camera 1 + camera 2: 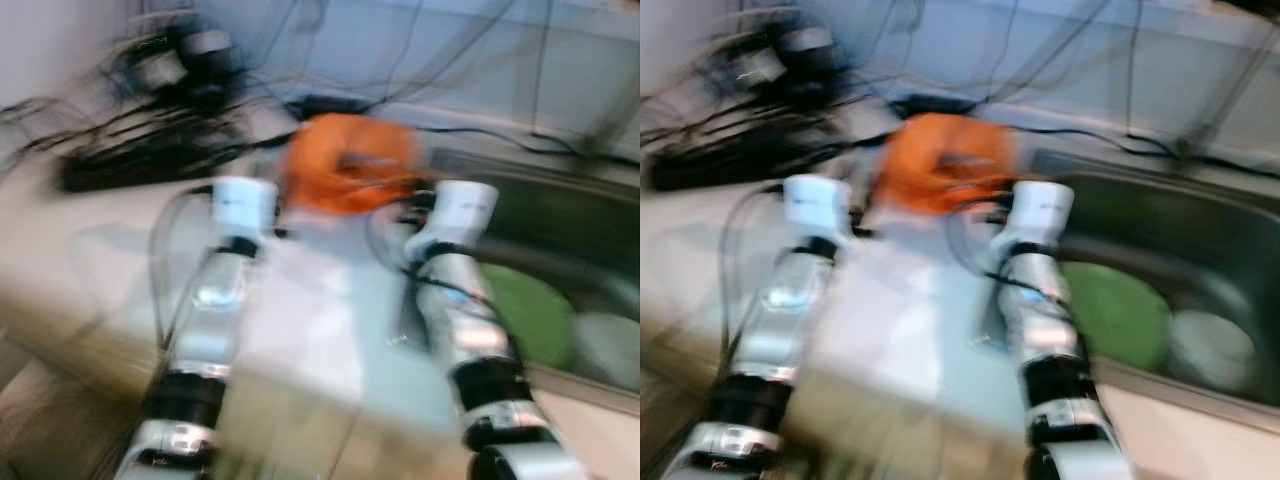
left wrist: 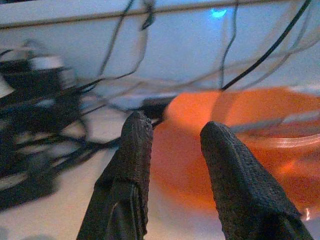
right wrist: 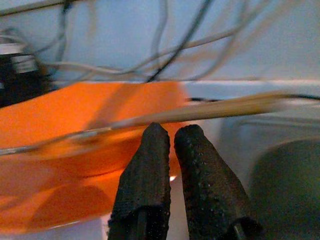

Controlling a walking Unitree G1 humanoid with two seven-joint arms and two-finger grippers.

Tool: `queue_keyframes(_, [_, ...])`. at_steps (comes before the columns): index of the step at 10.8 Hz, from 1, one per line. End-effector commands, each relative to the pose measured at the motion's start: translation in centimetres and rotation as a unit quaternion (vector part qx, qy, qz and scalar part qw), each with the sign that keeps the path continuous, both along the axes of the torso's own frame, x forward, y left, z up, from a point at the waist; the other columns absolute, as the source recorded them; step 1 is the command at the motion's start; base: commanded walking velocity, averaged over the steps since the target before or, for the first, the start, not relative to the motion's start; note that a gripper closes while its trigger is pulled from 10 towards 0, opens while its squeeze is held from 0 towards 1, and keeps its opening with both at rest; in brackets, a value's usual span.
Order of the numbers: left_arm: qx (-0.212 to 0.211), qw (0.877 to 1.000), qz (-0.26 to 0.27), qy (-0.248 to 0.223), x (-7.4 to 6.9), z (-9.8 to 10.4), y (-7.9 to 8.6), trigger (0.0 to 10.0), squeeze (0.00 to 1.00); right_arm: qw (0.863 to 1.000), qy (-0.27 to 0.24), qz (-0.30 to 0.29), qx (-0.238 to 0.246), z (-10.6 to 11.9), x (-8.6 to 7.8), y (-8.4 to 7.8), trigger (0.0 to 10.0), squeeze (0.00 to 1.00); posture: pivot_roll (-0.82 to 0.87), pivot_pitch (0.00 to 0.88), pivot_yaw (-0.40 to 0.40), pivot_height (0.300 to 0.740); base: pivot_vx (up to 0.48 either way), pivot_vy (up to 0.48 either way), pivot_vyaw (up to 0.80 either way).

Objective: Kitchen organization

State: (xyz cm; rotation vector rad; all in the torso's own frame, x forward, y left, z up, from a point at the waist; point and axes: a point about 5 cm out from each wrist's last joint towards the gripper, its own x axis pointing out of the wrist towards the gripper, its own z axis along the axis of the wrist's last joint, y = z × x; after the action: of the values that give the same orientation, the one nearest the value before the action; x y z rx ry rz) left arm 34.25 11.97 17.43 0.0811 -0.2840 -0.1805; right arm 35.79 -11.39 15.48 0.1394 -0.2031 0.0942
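The head views are blurred. An orange bowl (image 1: pixel 350 165) stands on the pale counter (image 1: pixel 300 300), just left of the sink, with both silver arms reaching toward it. My left gripper (image 2: pixel 176 127) is open, its fingers spread at the bowl's (image 2: pixel 240 145) left side, apart from it. My right gripper (image 3: pixel 172 131) is shut, fingers almost touching, right at the bowl's (image 3: pixel 75 130) near rim; whether it pinches the rim cannot be told. A long thin utensil (image 3: pixel 150 117) lies across the bowl.
A steel sink (image 1: pixel 1160 220) lies to the right, holding a green dish (image 1: pixel 1115 315) and a pale bowl (image 1: pixel 1210 345). Black cables and a dark power strip (image 1: pixel 130 160) clutter the counter's back left, along the light wall. The counter's front edge runs below the arms.
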Motion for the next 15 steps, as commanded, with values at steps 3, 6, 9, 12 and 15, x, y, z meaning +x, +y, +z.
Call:
queue_keyframes(3, [-0.008, 0.999, -0.040, -0.010, -0.30, 0.41, -1.91, 10.0, 0.00, 1.000, 0.003, -0.023, -0.001, -0.20, 0.02, -1.48, 10.0, 0.00, 0.20, 0.028, -0.025, 0.740, 0.000, 0.000, 0.00])
queue_keyframes(6, [-0.013, 0.999, -0.042, -0.011, -0.35, 0.49, -1.89, 10.0, 0.00, 1.000, 0.003, -0.024, 0.000, -0.17, 0.08, -1.55, 10.0, 0.00, 0.20, 0.028, -0.025, 0.740, 0.000, 0.000, 0.00])
queue_keyframes(9, [-0.019, 0.999, -0.045, -0.005, -0.34, 0.39, -1.81, 10.0, 0.00, 1.000, 0.005, -0.022, 0.000, -0.23, 0.08, -1.45, 10.0, 0.00, 0.20, 0.029, -0.024, 0.740, 0.000, 0.000, 0.00])
queue_keyframes(12, [-0.023, 0.999, -0.043, -0.002, -0.33, 0.31, -1.70, 10.0, 0.00, 1.000, 0.009, -0.023, -0.001, -0.35, 0.16, -1.54, 10.0, 0.00, 0.20, 0.028, -0.025, 0.740, 0.000, 0.000, 0.00])
queue_keyframes(15, [-0.022, 0.999, -0.041, 0.005, -0.27, -0.02, -1.57, 10.0, 0.00, 1.000, 0.012, -0.026, -0.004, -0.50, 0.19, -1.68, 10.0, 0.00, 0.20, 0.019, -0.026, 0.740, 0.000, 0.000, 0.00])
